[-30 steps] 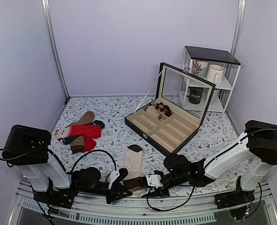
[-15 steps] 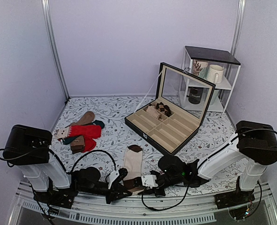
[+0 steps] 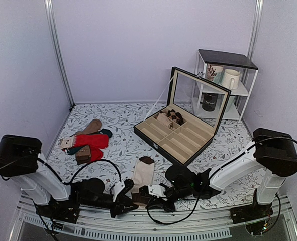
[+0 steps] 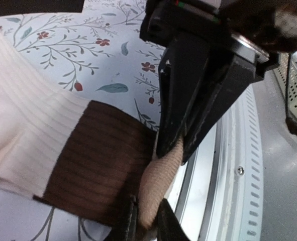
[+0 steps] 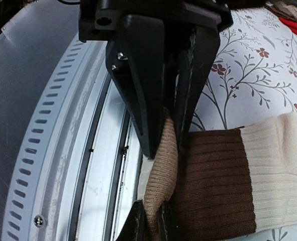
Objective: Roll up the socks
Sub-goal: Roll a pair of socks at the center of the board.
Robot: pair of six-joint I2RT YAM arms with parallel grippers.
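Cuff end of the socks (image 3: 143,174) sits at the surface's (image 3: 118,145) near edge, by the rail (image 5: 88,165). Your L tool (image 4: 144,225) and R tool (image 5: 149,220) both pinch its tan fold, tips facing, nearly touching; box (image 3: 183,136) well apart.

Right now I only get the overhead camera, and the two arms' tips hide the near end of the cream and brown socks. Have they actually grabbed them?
Observer: Yes. In its wrist view the left end effector pinches a tan fold at the near edge of the socks.
Operator: And the other one?
Observer: The right end effector is shut on that same fold, facing the left one.
Operator: What's beside the fold?
Observer: A brown band, then cream ribbing.
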